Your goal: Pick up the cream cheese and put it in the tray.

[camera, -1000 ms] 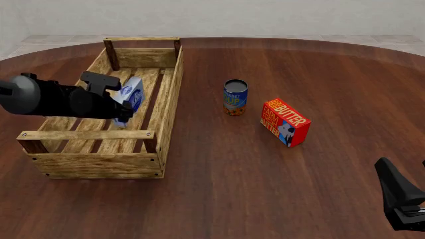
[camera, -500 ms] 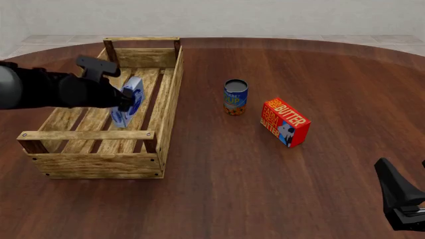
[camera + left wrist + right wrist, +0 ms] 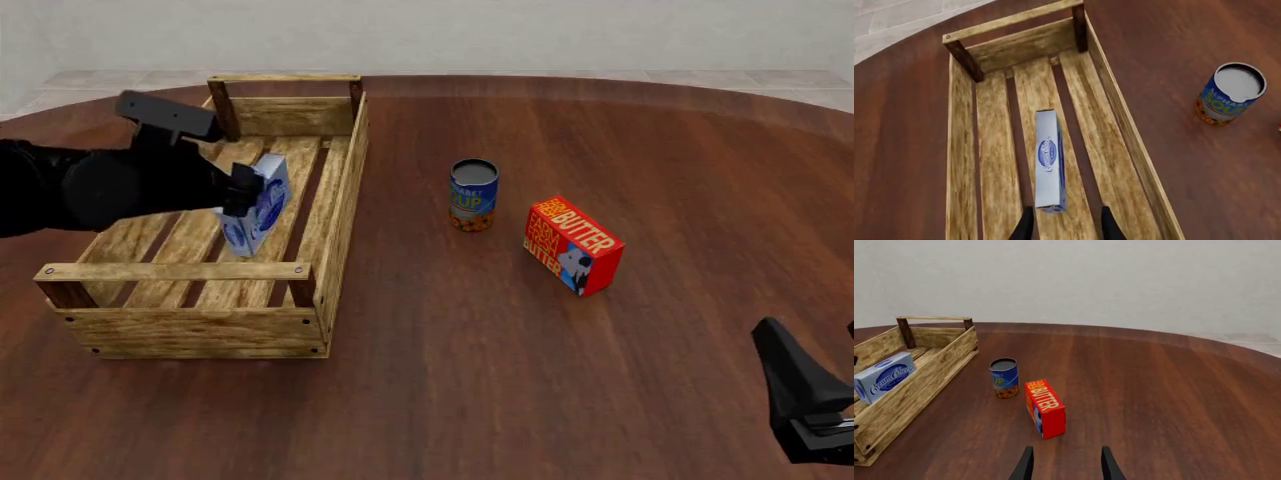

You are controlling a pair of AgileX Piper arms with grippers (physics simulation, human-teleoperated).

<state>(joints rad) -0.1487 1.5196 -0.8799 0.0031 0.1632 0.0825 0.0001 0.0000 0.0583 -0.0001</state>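
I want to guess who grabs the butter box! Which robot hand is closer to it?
Right, probably. The right hand sits near the table's front edge, apart from the butter box. The left hand is farther, over the tray.

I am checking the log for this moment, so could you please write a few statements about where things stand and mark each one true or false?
1. The cream cheese is inside the tray. True.
2. The cream cheese lies flat on its broad face. False: it stands on a narrow edge on the slats.
3. The left gripper is shut on the cream cheese. False: its fingers are spread, and the box sits free beyond their tips.
4. The can stands upright on the table, outside the tray. True.
5. The butter box is between the can and the tray. False: it is on the can's far side from the tray.
6. The right gripper holds nothing. True.
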